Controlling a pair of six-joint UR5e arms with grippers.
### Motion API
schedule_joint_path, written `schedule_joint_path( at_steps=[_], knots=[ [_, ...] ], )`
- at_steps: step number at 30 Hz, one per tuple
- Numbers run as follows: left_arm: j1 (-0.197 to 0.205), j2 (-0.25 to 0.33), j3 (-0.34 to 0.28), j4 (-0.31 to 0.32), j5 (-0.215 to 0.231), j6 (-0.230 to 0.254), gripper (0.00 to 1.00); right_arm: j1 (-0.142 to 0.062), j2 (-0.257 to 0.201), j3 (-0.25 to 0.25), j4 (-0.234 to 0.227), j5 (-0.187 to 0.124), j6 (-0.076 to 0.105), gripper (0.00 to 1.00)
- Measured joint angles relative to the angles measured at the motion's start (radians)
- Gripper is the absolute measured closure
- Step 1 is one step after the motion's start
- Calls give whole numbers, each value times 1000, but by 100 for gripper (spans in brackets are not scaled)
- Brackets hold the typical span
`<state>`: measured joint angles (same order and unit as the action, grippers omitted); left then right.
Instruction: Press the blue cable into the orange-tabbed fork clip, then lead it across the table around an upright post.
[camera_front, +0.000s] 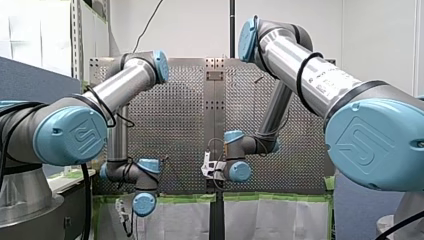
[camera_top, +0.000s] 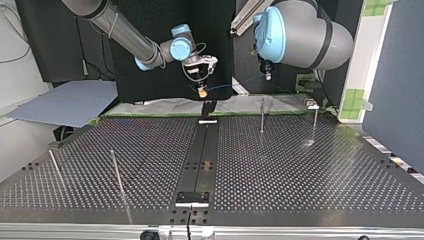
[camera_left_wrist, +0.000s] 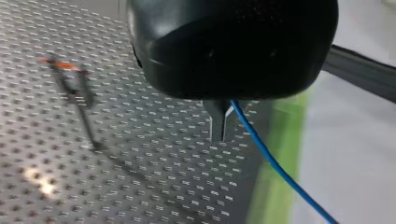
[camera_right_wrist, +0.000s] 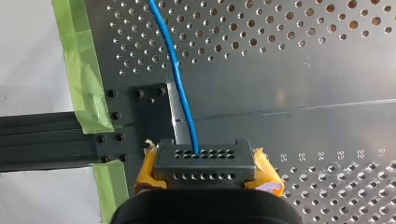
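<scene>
Closest to the left wrist camera is the rounded black housing of my left gripper (camera_left_wrist: 222, 135), whose two metal fingers are drawn nearly together. The thin blue cable (camera_left_wrist: 271, 161) comes out at them, so it looks pinched there. With those fingertips as the centre of a dial, the cable's free length runs off toward five o'clock. The slim fork clip with the orange tab (camera_left_wrist: 63, 64) stands at about ten o'clock, well apart, upright on the grey perforated table (camera_left_wrist: 140, 177). The cable's long axis therefore points almost straight away from the clip, and I judge it must be carried sideways over the fork before it can be pressed down. My right gripper (camera_right_wrist: 205, 172) is clamped by its yellow pads (camera_right_wrist: 266, 175) on a dark grey, hole-studded connector block (camera_right_wrist: 205, 161), and the cable leaves that block toward twelve o'clock. In the top view the right gripper (camera_top: 201, 85) hangs above the table's far edge, with the left gripper (camera_top: 267, 74) at its three o'clock and the cable strung between them. One thin upright metal post (camera_top: 261, 116) stands near six o'clock from the left gripper. The left arm seems the nearer one to the clip.
</scene>
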<state>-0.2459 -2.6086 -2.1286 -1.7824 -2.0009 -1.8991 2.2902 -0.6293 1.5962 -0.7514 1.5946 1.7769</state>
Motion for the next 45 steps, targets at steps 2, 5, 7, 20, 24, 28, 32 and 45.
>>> schedule_joint_path(
  at_steps=[2,5,7,20,24,28,32,45],
  knots=[
    [-1,-20,-8,-1,3,14,100,-2,1,-1,0,0,0,100],
    [-2,-20,-29,11,13,24,100,-5,1,-2,0,-1,0,100],
    [-3,-14,-42,17,16,26,100,-7,2,-4,0,-1,0,100],
    [-13,95,-78,-26,81,69,100,-10,29,-25,5,-1,-3,100],
    [-12,133,-76,-38,104,65,100,-10,63,-42,15,0,-5,100],
    [-5,169,-69,-63,109,56,100,-9,94,-55,21,0,-5,100],
    [0,182,-65,-75,107,47,100,-9,103,-70,28,-1,-5,100],
    [21,184,-1,-139,100,16,100,-11,107,-102,49,-2,-8,100]
  ],
)
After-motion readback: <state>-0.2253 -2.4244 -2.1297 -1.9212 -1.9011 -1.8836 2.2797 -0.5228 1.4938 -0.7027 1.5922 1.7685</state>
